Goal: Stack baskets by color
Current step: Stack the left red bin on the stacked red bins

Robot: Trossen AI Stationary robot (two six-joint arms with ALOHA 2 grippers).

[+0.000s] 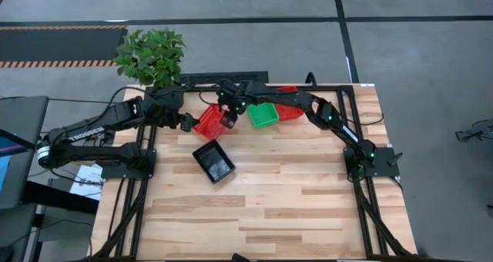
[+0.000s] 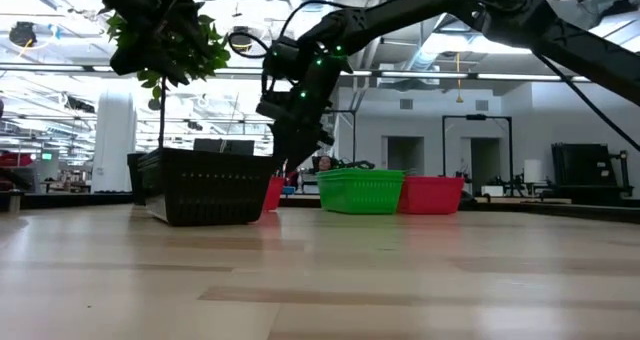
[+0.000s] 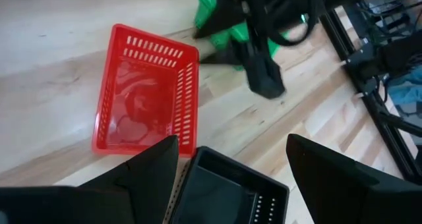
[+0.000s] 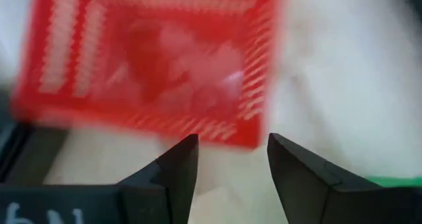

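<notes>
A red basket [image 1: 206, 122] rests on its base at the table's far left, also seen in the left wrist view [image 3: 145, 95]. My right gripper [image 4: 232, 140] hovers open just above that basket's right end [image 1: 229, 119], touching nothing. My left gripper [image 1: 185, 122] stands open at the basket's left end, raised above the table. A black basket [image 1: 213, 160] sits on the wood nearer the front. A green basket [image 1: 263, 114] and a second red basket [image 1: 290, 112] stand side by side to the right.
A potted green plant [image 1: 150, 55] stands off the table's far left corner. In the low view the black basket [image 2: 205, 185] stands in front of the red one. Bare wood stretches across the whole near half of the table [image 1: 262, 216].
</notes>
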